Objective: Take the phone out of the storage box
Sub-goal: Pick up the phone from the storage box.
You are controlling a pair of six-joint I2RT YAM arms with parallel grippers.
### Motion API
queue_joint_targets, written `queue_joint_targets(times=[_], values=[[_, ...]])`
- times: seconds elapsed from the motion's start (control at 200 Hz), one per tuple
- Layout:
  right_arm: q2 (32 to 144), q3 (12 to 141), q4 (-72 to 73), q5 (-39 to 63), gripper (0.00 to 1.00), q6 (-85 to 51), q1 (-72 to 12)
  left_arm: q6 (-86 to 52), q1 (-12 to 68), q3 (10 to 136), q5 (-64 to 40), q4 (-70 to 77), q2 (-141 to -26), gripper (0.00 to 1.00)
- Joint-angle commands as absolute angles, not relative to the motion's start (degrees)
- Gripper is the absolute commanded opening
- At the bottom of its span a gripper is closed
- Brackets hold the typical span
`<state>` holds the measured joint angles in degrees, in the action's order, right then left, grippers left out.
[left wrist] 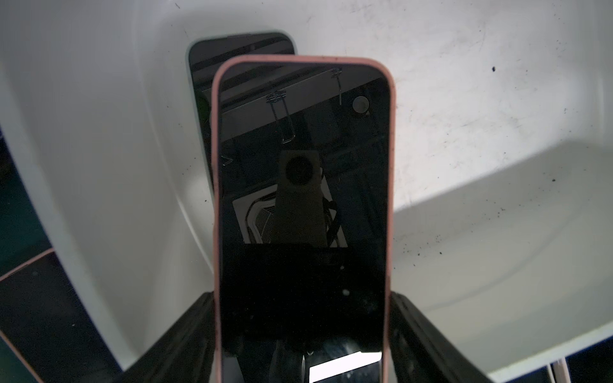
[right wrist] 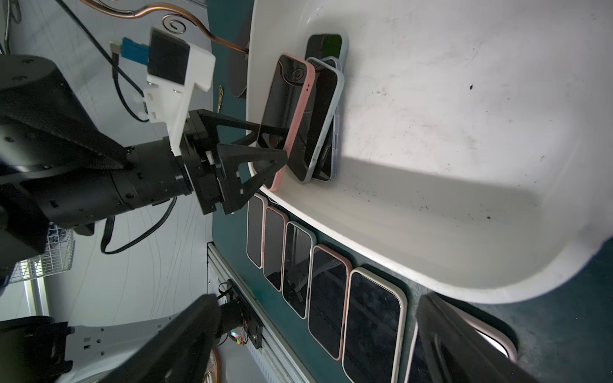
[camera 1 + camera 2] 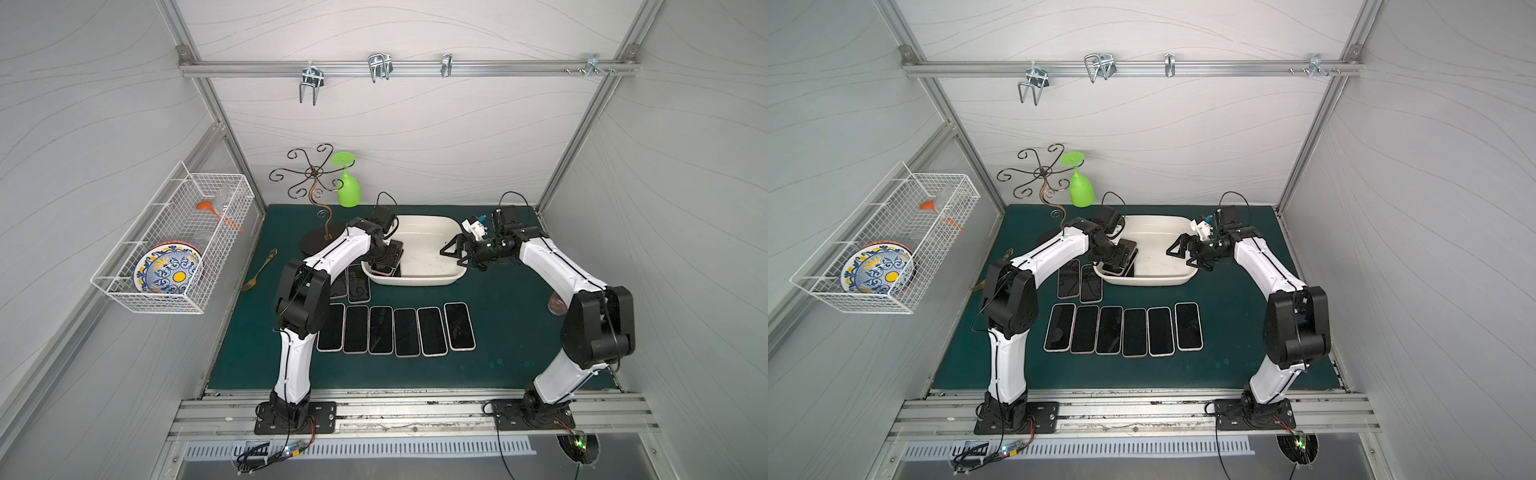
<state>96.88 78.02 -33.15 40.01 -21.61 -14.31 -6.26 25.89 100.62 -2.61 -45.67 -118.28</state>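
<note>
Here, the pink phone (image 1: 302, 185) is being pinched across its long edges by the left gripper (image 1: 303, 318), whose fingers (image 1: 195, 318) are being pressed against both sides of the case. The phone is being held tilted, screen up, at the left end of the box (image 3: 419, 280), above a pile (image 2: 316, 126) of other phones lying inside; whether it is touching them cannot be told. The right gripper (image 3: 453, 257) is being held over the box's right rim, jaws spread wide with nothing between them. On the mat (image 3: 519, 332), a row (image 3: 405, 332) of six phones is being shown screen-up before the box, two more (image 3: 358, 283) lying near its left front corner.
</note>
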Motion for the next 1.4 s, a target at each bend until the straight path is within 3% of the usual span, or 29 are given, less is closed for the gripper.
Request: queue_joint_targets(times=[0.0, 0.345, 0.645, 1.036, 1.131, 1.271, 1.391], values=[[100.7, 79.2, -25.4, 44.0, 0.99, -28.2, -15.9, -7.2, 25.6, 101.5, -4.5, -42.9, -113.6, 0.27], [113.4, 84.8, -10.2, 44.1, 0.99, -46.9, -21.8, -9.6, 25.6, 99.2, -7.5, -41.8, -110.6, 0.25], [120.4, 94.8, -12.9, 42.7, 0.95, -48.4, -26.1, -11.1, 25.5, 98.4, -9.3, -41.0, -109.2, 0.24], [124.4, 98.9, -15.6, 42.3, 0.82, -49.2, -29.5, -12.8, 25.5, 96.5, -10.8, -39.4, -107.3, 0.22], [123.9, 98.8, -15.4, 42.5, 0.69, -49.1, -30.1, -13.1, 25.6, 96.4, -11.0, -39.1, -107.1, 0.22], [122.6, 98.3, -15.6, 42.8, 0.37, -48.9, -30.1, -13.6, 25.7, 96.2, -11.5, -38.9, -106.7, 0.22], [121.2, 97.9, -16.9, 42.8, 0.24, -48.0, -30.0, -14.2, 25.8, 95.9, -12.0, -38.5, -106.1, 0.22]])
